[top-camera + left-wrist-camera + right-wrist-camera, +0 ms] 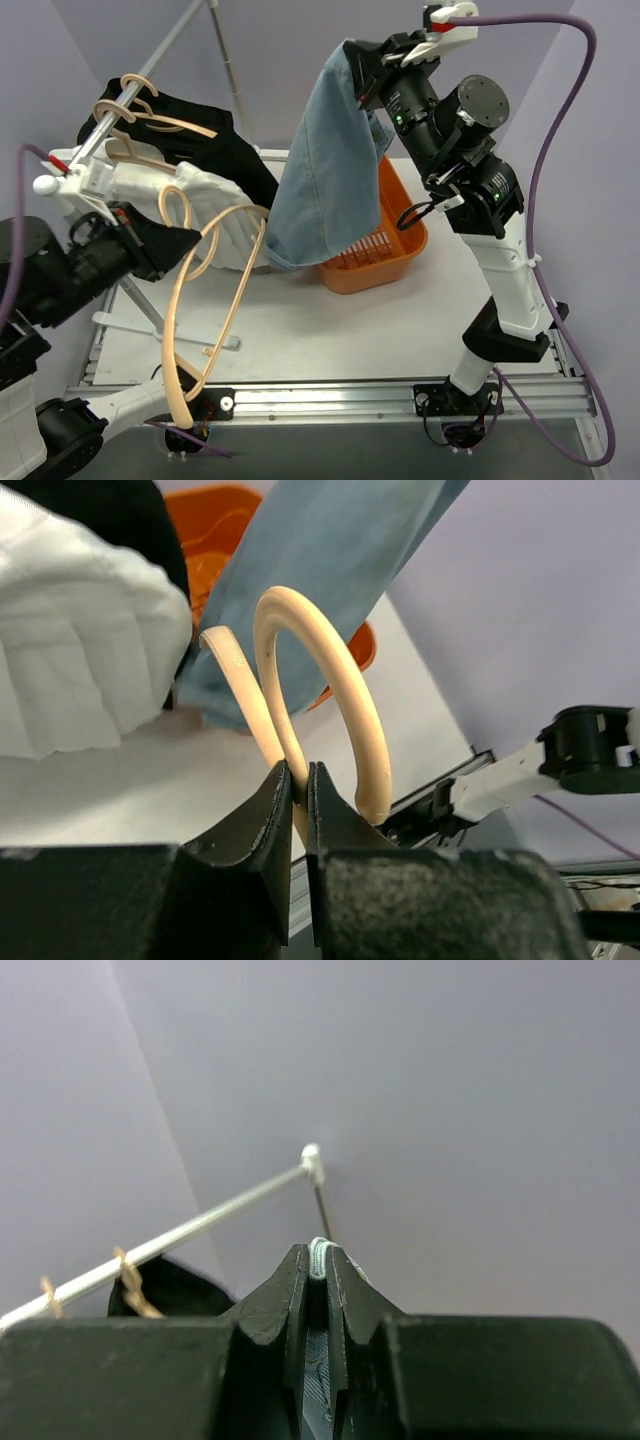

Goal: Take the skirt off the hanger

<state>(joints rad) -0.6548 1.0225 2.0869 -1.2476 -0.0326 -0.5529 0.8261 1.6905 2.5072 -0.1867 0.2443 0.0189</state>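
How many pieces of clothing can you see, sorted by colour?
Blue: 1, the denim skirt
Black: 1, the black garment
White: 1, the white padded garment
Total: 3

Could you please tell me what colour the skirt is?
The skirt is light blue denim, clearest in the top external view.
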